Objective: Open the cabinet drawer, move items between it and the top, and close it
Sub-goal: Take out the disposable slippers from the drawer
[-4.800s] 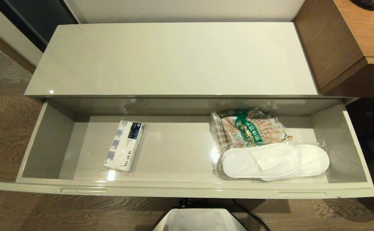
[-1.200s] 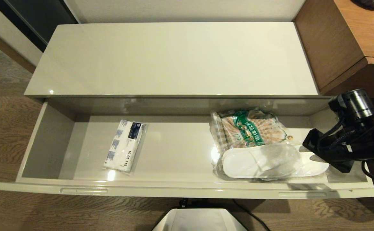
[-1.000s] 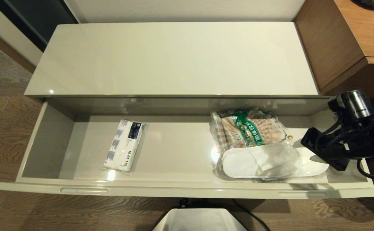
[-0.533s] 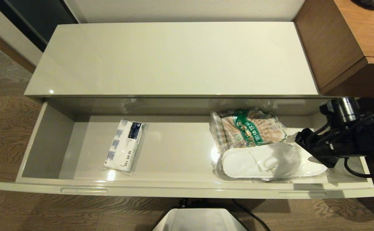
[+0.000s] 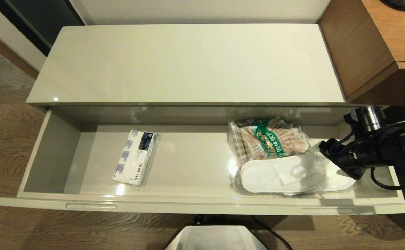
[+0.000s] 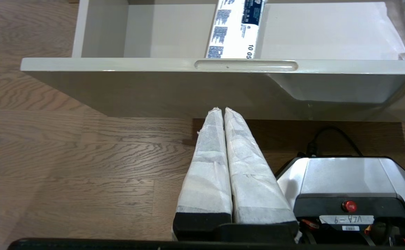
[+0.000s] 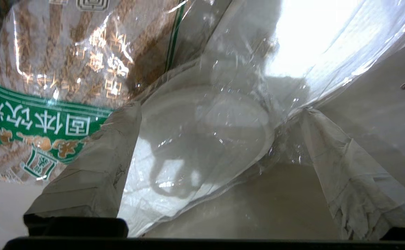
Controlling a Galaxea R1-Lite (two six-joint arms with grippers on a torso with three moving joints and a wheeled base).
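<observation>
The left gripper (image 6: 223, 111) is seen clenched below the pulled-out glossy cabinet drawer (image 5: 202, 207). Inside it, flat white bagged slippers (image 5: 285, 175) are straddled by the spread, released right gripper (image 7: 219, 114), beside a crinkly brown-patterned packet (image 5: 270, 139).

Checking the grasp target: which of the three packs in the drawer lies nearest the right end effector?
The slippers bag: the open right end effector straddles its end. The brown packet lies beside it; the tissue pack lies far left.
</observation>
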